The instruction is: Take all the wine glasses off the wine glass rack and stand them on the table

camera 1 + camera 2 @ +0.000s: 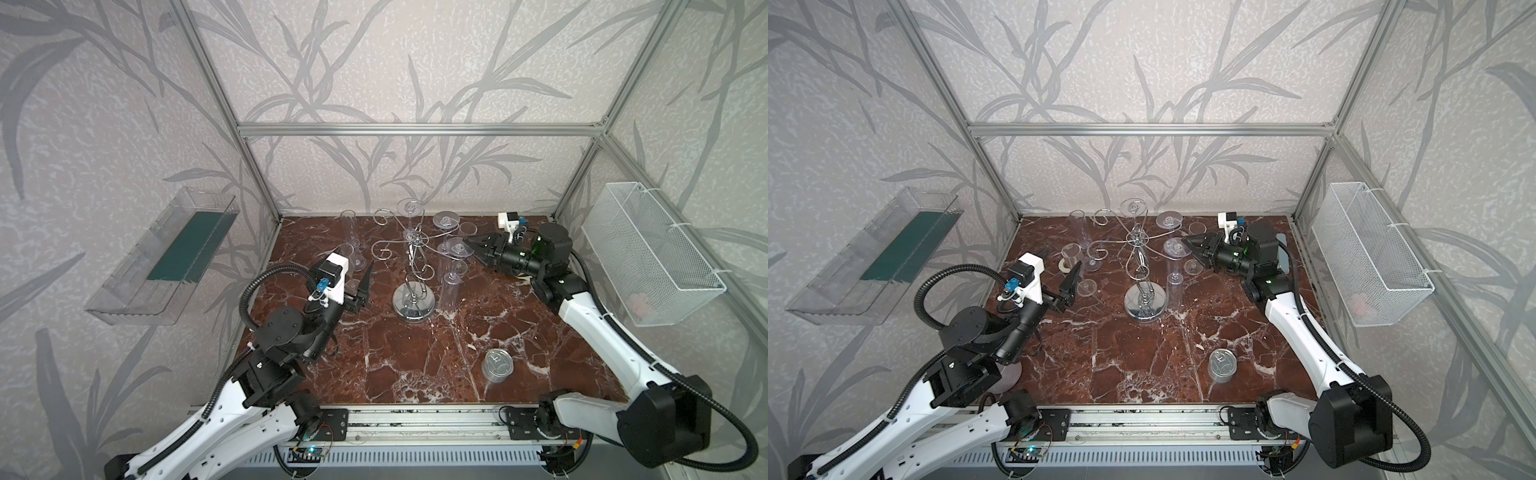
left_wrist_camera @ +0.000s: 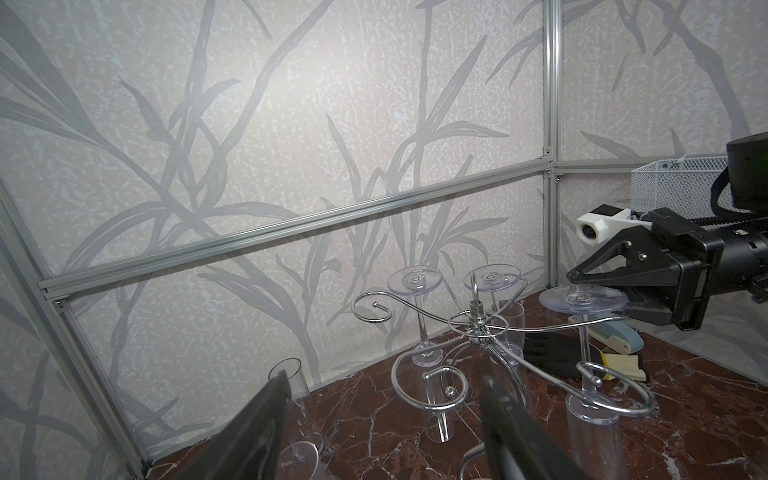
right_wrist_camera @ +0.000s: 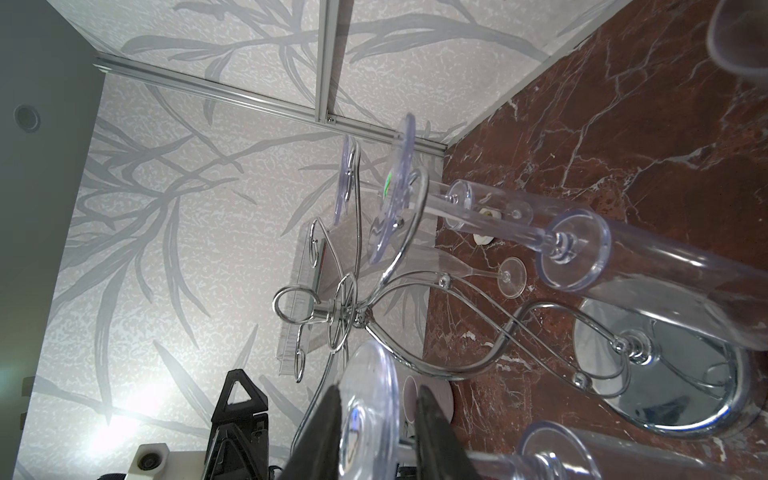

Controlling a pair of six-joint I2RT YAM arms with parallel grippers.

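Note:
The chrome wine glass rack (image 1: 413,300) (image 1: 1145,301) (image 2: 476,328) (image 3: 665,374) stands mid-table with clear glasses hanging upside down from its arms. The wine glass (image 1: 457,248) (image 1: 1175,247) (image 2: 582,297) (image 3: 370,415) on the right arm hangs by its round foot. My right gripper (image 1: 467,243) (image 1: 1185,241) (image 3: 377,390) has its jaws nearly closed around that foot, with a narrow gap still showing on one side. Left of the rack, my left gripper (image 1: 355,259) (image 1: 1061,259) (image 2: 384,376) is open and holds nothing.
Two more glasses (image 1: 409,206) (image 1: 446,219) hang at the rack's far side. Loose glasses (image 1: 347,232) stand at the back left near my left gripper. A steel tin can (image 1: 497,365) sits front right. A white wire basket (image 1: 652,253) and a clear tray (image 1: 166,257) hang on the side walls.

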